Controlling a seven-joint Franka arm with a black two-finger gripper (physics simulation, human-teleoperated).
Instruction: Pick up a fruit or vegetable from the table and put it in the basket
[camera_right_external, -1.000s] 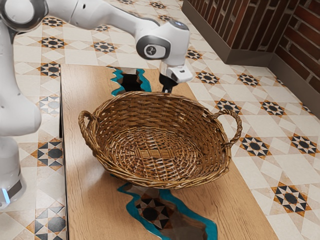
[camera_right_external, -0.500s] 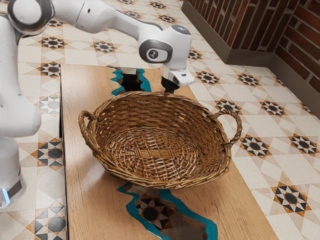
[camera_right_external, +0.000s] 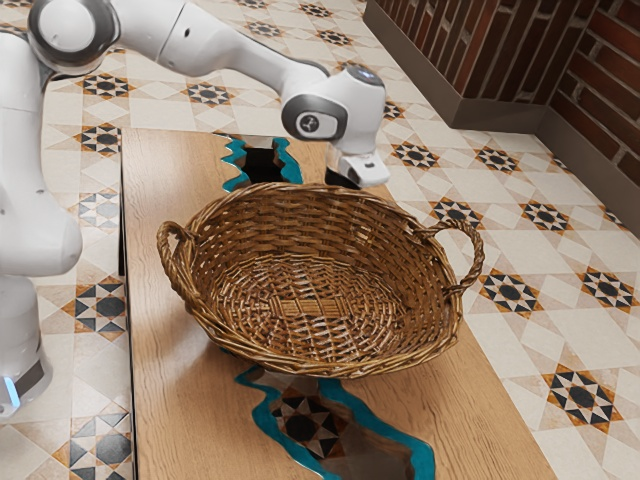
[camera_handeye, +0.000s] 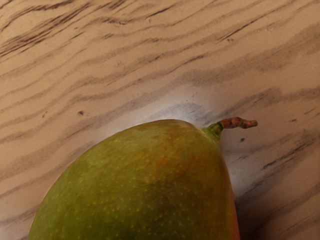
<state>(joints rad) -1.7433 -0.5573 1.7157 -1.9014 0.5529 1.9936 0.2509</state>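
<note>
Claw: low at the bench (camera_right_external: 170, 350), at the basket's far side in the exterior view, where the claw (camera_right_external: 343, 181) is partly hidden by the rim; whether it is open or closed, I cannot tell.
Mango: just under the hand in the wrist view, outside the basket; the mango (camera_handeye: 145, 190) is green, with an orange-brown flush, small pale specks and a redder edge on the stem's side. Whether it touches the bench or the claw, I cannot tell.
Stem: short, brown and knobbly; the stem (camera_handeye: 240, 122) juts from a green nub at the mango's narrower end.
Basket: brown wicker, oval and upright on the bench; the basket (camera_right_external: 315, 300) has its wide mouth up and its woven bottom in plain sight.
Handles: two woven loops at opposite ends of the rim, one handle (camera_right_external: 164, 252) toward the exterior view's left, the other handle (camera_right_external: 477, 262) toward its right.
Arm: white with grey joint rings; the arm (camera_right_external: 230, 50) reaches in from the exterior view's upper left and bends down behind the basket.
Bench: pale wood with dark wavy grain and a teal-edged inlay (camera_right_external: 425, 460) passing under the basket.
Surroundings: patterned tile floor (camera_right_external: 60, 350), with a red-brown brick wall (camera_right_external: 600, 70) at the exterior view's upper right.
</note>
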